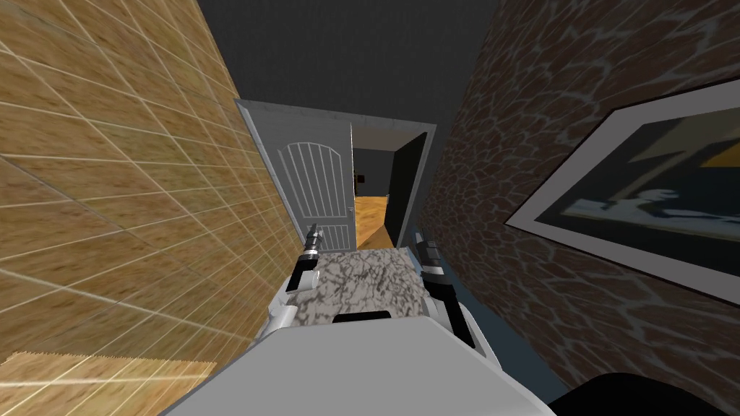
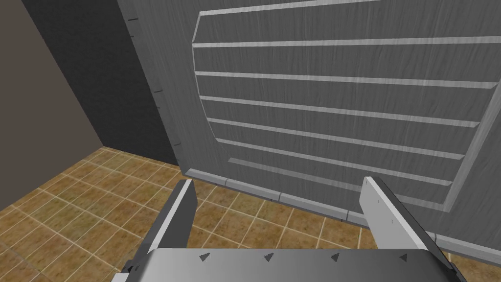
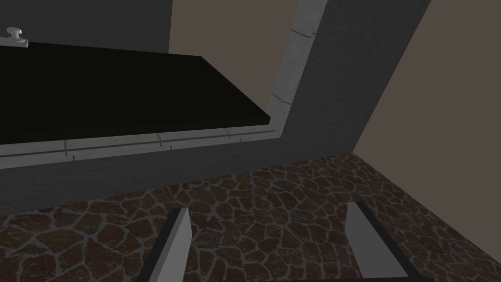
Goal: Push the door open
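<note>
A grey panelled door (image 1: pixel 316 191) stands partly swung inward at the end of a narrow corridor, with a gap on its right side showing a wooden floor (image 1: pixel 368 217) beyond. My left gripper (image 1: pixel 313 232) is raised in front of the door's lower part. In the left wrist view the left gripper (image 2: pixel 279 188) is open and empty, a short way from the ribbed door panel (image 2: pixel 332 98). My right gripper (image 1: pixel 421 242) hangs low by the right door jamb (image 1: pixel 421 173). In its wrist view the right gripper (image 3: pixel 266 220) is open, facing the stone-patterned wall and the door frame (image 3: pixel 288 73).
A tan tiled wall (image 1: pixel 123 188) closes in on the left. On the right a brown stone-patterned wall (image 1: pixel 520 195) carries a framed picture (image 1: pixel 650 195). The floor (image 1: pixel 361 278) before the door is marbled grey. A small knob (image 3: pixel 14 35) shows beside a black area.
</note>
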`<state>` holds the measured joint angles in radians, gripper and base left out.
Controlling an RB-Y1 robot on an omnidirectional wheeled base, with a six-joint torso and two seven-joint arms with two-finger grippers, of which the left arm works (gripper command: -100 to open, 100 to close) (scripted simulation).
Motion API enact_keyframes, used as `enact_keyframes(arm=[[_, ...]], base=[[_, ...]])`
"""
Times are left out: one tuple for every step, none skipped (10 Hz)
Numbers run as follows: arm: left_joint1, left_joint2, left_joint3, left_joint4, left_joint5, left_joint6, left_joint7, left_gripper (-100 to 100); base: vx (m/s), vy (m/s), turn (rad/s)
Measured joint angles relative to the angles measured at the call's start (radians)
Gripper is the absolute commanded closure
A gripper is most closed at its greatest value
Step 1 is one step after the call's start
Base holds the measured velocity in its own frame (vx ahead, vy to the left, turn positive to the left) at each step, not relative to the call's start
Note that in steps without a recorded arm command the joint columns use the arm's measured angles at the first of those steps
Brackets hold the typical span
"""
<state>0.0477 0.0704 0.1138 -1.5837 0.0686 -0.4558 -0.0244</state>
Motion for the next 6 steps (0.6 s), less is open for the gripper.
enact_keyframes(arm=[[-0.006, 0.002, 0.001, 0.015, 0.001, 0.001, -0.001, -100], [-0.025, 0.003, 0.004, 0.044, 0.002, 0.002, -0.003, -100], [-0.042, -0.002, 0.004, 0.073, 0.002, 0.001, -0.009, -100], [-0.053, 0.001, 0.006, 0.094, 0.003, -0.002, -0.010, -100], [-0.068, 0.002, 0.008, 0.121, 0.004, -0.003, -0.011, -100], [-0.087, 0.000, 0.010, 0.157, 0.005, -0.007, -0.015, -100]], base=[[0.057, -0.002, 0.005], [0.082, -0.008, 0.002], [0.059, -0.001, 0.001], [0.056, 0.004, 0.003], [0.081, -0.001, 0.004], [0.095, 0.010, 0.005]])
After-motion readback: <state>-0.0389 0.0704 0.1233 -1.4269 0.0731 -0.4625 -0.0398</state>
